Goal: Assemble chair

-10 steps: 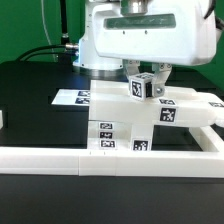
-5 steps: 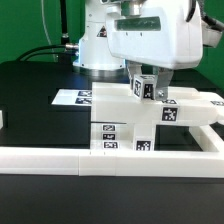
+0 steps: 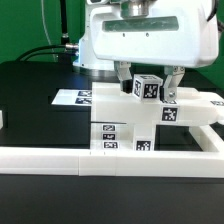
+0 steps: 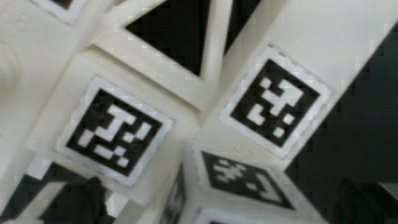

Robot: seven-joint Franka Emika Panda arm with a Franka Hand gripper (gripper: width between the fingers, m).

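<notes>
My gripper is released, jaws straddling the short white plastic tagged post atop the blocky white chair at mid-bench. A skewed lift could clip and unseat the post.

No letters or numbers are legible; only black-and-white square tags on the chair.

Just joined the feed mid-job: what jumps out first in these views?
The bulky white gripper fills the top of the exterior view, jaws spread either side of a short white tagged post standing on the chunky white plastic chair assembly at centre. Blurred, close black-and-white square tags fill the wrist view.
</notes>
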